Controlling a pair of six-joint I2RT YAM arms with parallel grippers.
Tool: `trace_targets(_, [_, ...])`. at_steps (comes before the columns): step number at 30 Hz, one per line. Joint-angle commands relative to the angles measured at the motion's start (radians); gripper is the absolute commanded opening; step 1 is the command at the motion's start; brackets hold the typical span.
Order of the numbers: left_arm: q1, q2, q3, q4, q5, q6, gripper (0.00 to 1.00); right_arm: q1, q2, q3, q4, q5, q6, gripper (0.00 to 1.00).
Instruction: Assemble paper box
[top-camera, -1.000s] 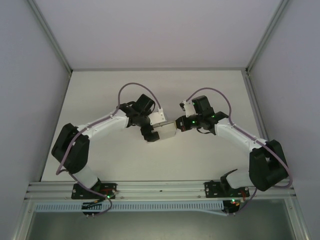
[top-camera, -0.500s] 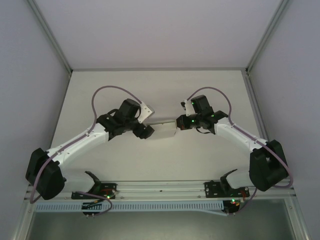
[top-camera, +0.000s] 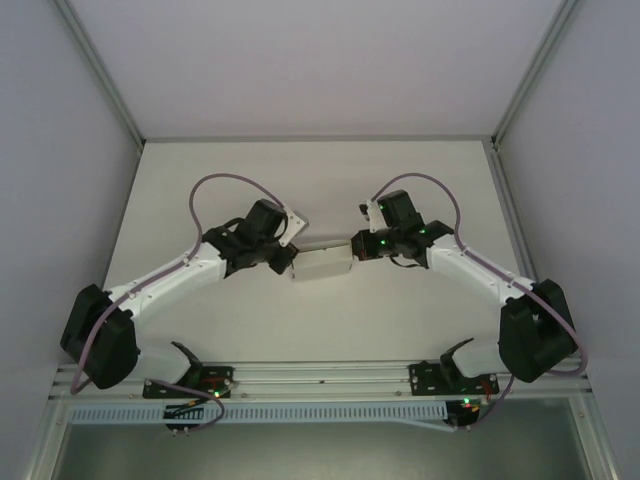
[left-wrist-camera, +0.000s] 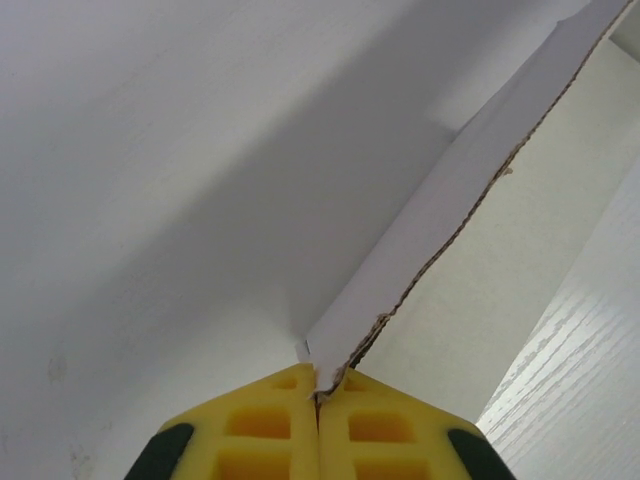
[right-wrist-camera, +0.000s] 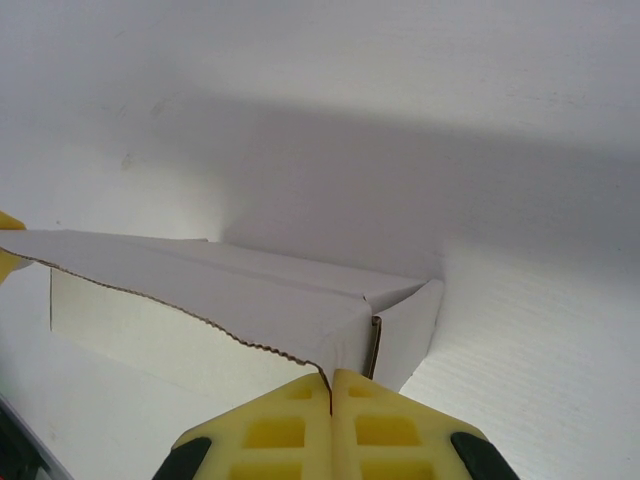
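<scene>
The paper box (top-camera: 322, 265), a small low off-white cardboard box, sits mid-table between the two arms. My left gripper (top-camera: 291, 262) is at its left end, my right gripper (top-camera: 353, 250) at its right end. In the left wrist view the yellow fingers (left-wrist-camera: 270, 425) are shut on the corner of a thin cardboard flap (left-wrist-camera: 440, 215) with a ragged corrugated edge. In the right wrist view my right gripper (right-wrist-camera: 331, 380) is shut on the near edge of the box's top panel (right-wrist-camera: 240, 290), beside a folded end wall (right-wrist-camera: 410, 330).
The white tabletop (top-camera: 310, 180) stretches back to the grey enclosure walls and metal frame posts (top-camera: 100, 75). Both arm bases are bolted to the rail (top-camera: 320, 375) at the near edge. Purple cables loop over each wrist.
The left arm swung its elbow out to the left, came in to the box's left end and its jaws went from open to shut on the flap. The right gripper kept its grip.
</scene>
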Motion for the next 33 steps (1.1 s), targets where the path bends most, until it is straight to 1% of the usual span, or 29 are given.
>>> trace_targets(1, [0.006, 0.023, 0.032, 0.012, 0.011, -0.105, 0.00, 0.043, 0.012, 0.014, -0.059, 0.112, 0.063, 0.00])
trace_targets(7, [0.005, 0.055, 0.042, 0.036, 0.017, -0.372, 0.00, 0.156, -0.016, -0.025, -0.044, 0.329, 0.231, 0.00])
trace_targets(8, [0.006, 0.051, 0.033, 0.050, 0.020, -0.401, 0.00, 0.171, -0.021, -0.037, -0.032, 0.350, 0.260, 0.00])
trace_targets(9, [0.006, 0.046, 0.027, 0.058, 0.015, -0.446, 0.00, 0.182, -0.027, -0.057, -0.008, 0.358, 0.288, 0.00])
trace_targets(11, [0.004, 0.042, 0.011, 0.079, 0.020, -0.477, 0.00, 0.195, -0.040, -0.100, 0.059, 0.347, 0.336, 0.00])
trace_targets(13, [0.004, 0.038, -0.003, 0.085, -0.010, -0.524, 0.00, 0.202, -0.046, -0.137, 0.120, 0.327, 0.373, 0.00])
trace_targets(15, [0.004, 0.041, -0.021, 0.115, -0.007, -0.562, 0.00, 0.207, -0.041, -0.145, 0.124, 0.328, 0.391, 0.00])
trace_targets(17, [-0.001, 0.052, -0.027, 0.130, 0.002, -0.563, 0.00, 0.214, -0.038, -0.147, 0.124, 0.329, 0.394, 0.00])
trace_targets(19, [-0.021, 0.052, -0.043, 0.152, 0.003, -0.515, 0.00, 0.217, -0.047, -0.155, 0.135, 0.325, 0.394, 0.00])
trace_targets(21, [-0.044, 0.042, -0.081, 0.197, -0.023, -0.475, 0.00, 0.217, -0.056, -0.167, 0.140, 0.327, 0.386, 0.00])
trace_targets(22, [-0.048, 0.037, -0.104, 0.216, -0.048, -0.497, 0.00, 0.218, -0.061, -0.172, 0.134, 0.337, 0.391, 0.00])
trace_targets(24, [-0.057, 0.029, -0.151, 0.257, -0.047, -0.499, 0.00, 0.218, -0.066, -0.177, 0.131, 0.341, 0.392, 0.00])
trace_targets(27, [-0.110, -0.005, -0.268, 0.381, -0.093, -0.459, 0.00, 0.219, -0.090, -0.224, 0.205, 0.325, 0.369, 0.00])
trace_targets(30, [-0.148, -0.031, -0.375, 0.486, -0.109, -0.445, 0.00, 0.221, -0.115, -0.283, 0.286, 0.309, 0.316, 0.00])
trace_targets(32, [-0.190, -0.042, -0.458, 0.606, -0.120, -0.427, 0.00, 0.229, -0.134, -0.347, 0.380, 0.312, 0.272, 0.00])
trace_targets(33, [-0.213, -0.046, -0.498, 0.663, -0.149, -0.429, 0.00, 0.233, -0.142, -0.374, 0.419, 0.310, 0.257, 0.00])
